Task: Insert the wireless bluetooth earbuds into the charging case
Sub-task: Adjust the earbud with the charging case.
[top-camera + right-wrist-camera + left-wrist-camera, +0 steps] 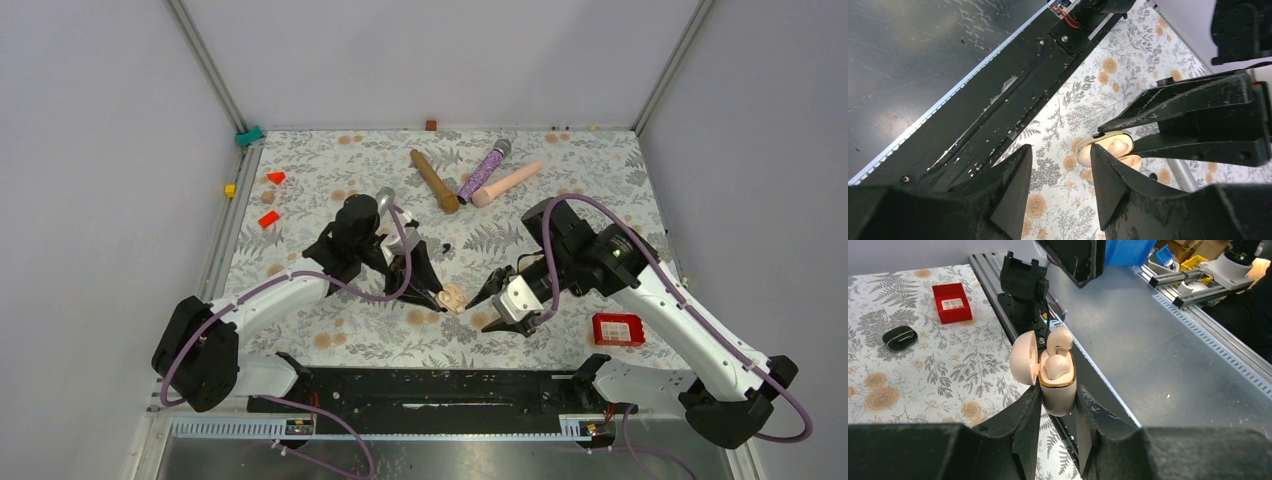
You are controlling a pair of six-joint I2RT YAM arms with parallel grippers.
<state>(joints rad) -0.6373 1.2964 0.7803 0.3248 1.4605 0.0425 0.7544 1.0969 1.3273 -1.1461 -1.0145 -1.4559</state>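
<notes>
Floral tabletop, grey walls, case gripped

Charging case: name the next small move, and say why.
Probably the right tool nudges the upper earbud down: it stands proud of the open charging case, while the other earbud sits seated. The left tool holds the case.
</notes>
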